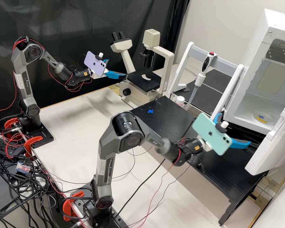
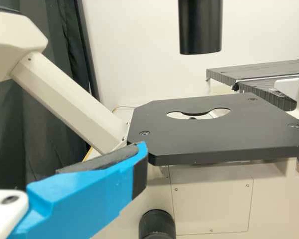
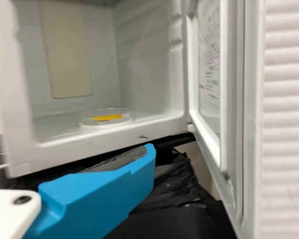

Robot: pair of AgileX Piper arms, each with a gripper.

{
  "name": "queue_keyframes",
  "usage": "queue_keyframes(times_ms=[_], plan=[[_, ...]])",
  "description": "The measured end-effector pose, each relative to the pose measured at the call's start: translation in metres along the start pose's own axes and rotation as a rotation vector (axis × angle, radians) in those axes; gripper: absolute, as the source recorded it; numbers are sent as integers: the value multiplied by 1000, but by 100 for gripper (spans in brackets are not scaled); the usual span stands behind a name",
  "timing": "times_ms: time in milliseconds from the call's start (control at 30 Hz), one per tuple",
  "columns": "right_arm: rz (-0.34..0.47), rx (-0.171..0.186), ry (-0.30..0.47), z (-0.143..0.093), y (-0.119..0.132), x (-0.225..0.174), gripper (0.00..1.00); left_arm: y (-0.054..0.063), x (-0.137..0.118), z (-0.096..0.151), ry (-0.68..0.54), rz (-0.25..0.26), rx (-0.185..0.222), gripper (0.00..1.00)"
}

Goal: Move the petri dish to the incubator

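Petri dish sits inside the open white incubator, near the black bench. Dark curtain hangs behind. Left tool and right tool gape.

The dish is clear, its strip yellow, its cross blue. The incubator is white, the bench black.

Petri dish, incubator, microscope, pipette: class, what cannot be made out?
- Petri dish: any liquid, right wrist view, blurred.
- Incubator: print on door notice, right wrist view, too small.
- Microscope: eyepieces, left wrist view, cut off by left edge.
- Pipette: lowest end, high view, behind black platform.
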Motion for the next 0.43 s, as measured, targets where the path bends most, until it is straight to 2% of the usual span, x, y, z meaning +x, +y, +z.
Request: queue_keyframes(times_ms=[200,433], plan=[[-28,4,64,-18,-25,-43,100,0,0,0,0,0,0,100],[-119,79,105,-35,-62,-88,100,0,0,0,0,0,0,100]])
